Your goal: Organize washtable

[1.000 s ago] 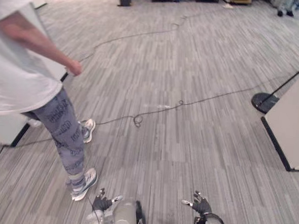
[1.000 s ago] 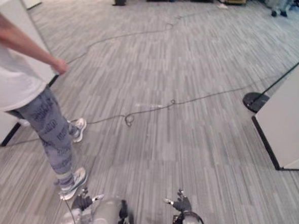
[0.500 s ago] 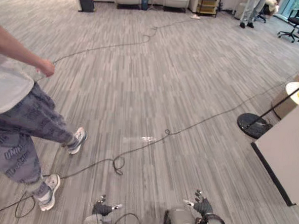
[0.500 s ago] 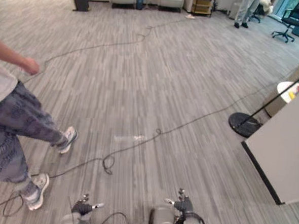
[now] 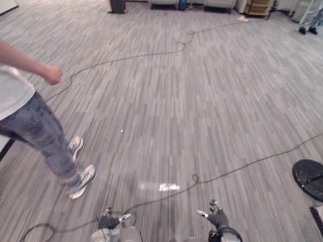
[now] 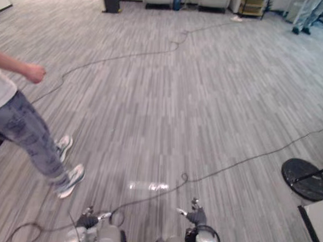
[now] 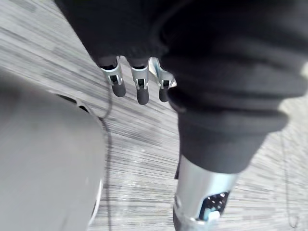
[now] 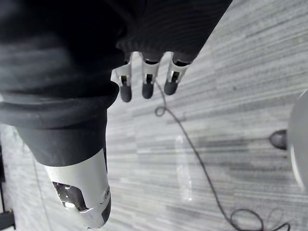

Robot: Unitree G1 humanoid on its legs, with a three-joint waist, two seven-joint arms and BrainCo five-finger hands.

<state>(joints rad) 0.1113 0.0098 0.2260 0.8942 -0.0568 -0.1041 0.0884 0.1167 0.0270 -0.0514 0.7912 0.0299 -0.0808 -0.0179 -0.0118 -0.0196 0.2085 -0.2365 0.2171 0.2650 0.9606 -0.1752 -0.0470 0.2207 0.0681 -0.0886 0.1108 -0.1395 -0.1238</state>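
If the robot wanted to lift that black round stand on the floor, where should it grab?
Probably the thin black pole rising from the flat black disc base, coming from the open floor on its left: the disc lies flush, offering no edge.

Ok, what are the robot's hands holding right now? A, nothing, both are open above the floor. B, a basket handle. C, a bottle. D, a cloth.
A: the left hand and the right hand both hang with relaxed, straight fingers above the floor, and nothing sits in either.
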